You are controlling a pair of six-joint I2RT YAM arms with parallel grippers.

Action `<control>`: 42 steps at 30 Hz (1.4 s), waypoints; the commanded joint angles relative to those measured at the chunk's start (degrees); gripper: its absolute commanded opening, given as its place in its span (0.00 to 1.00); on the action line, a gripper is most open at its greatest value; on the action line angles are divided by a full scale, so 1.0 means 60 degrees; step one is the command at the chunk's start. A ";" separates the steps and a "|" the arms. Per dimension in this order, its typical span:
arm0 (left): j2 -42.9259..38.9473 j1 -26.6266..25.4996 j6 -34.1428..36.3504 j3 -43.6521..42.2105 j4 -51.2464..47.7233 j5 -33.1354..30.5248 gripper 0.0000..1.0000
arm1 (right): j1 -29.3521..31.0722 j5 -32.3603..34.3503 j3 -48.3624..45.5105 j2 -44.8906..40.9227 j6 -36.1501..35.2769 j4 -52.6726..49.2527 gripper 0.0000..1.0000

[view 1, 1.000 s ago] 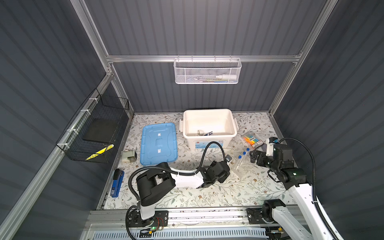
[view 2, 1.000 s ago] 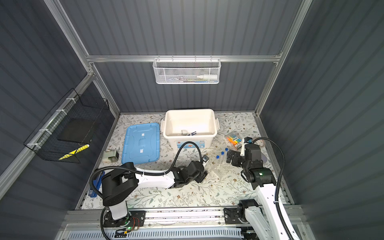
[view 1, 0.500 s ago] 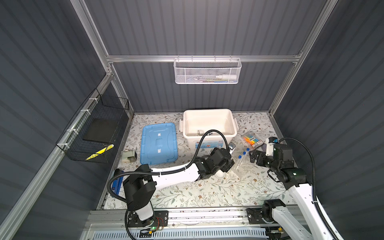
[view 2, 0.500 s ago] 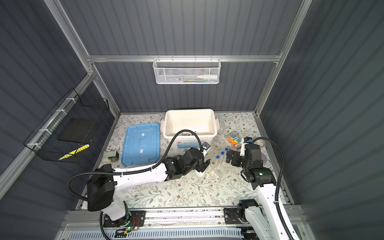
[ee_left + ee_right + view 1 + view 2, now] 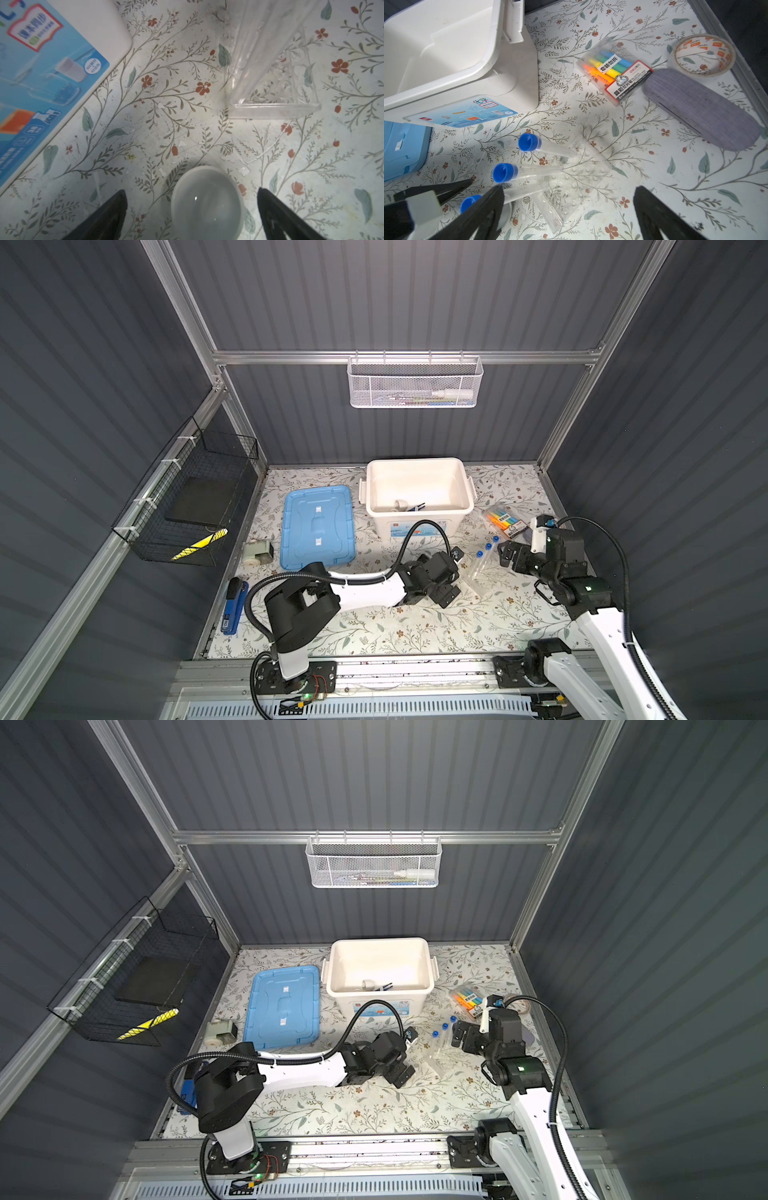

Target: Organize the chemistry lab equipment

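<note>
Small white dish (image 5: 206, 204) sits untouched between the spread, empty jaws of the left gripper (image 5: 191, 190), low centre in both top views; just right, a clear plastic rack (image 5: 571, 176) carries three slanting blue-capped tubes (image 5: 533, 171), the right gripper (image 5: 508, 556) splayed wide beside them, white storage bin (image 5: 415, 462) upper centre.

floral mat (image 5: 415, 630) w/ bin (image 5: 390, 526), lid (image 5: 318, 526), rack (image 5: 575, 178), markers (image 5: 504, 521), stapler (image 5: 234, 608)

Blue-capped clear tubes (image 5: 536, 170); floral white tabletop (image 5: 654, 166)
</note>
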 commanded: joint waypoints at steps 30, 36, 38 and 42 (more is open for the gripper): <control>0.0889 0.0361 0.0271 -0.0182 -0.0223 0.0845 0.91 | -0.0080 0.0073 -0.0177 -0.0027 0.0042 0.0081 0.99; 0.0853 0.0361 0.0212 -0.0390 -0.0162 0.0853 0.90 | -0.0082 0.0073 -0.0159 0.0006 0.0039 0.0089 0.99; 0.0884 0.0361 0.0212 -0.0375 -0.0170 0.0868 0.88 | -0.0084 0.0072 -0.0150 0.0015 0.0056 0.0113 0.99; 0.0894 0.0357 0.0221 -0.0356 -0.0138 0.0840 0.81 | -0.0089 0.0078 -0.0163 0.0017 0.0072 0.0106 0.99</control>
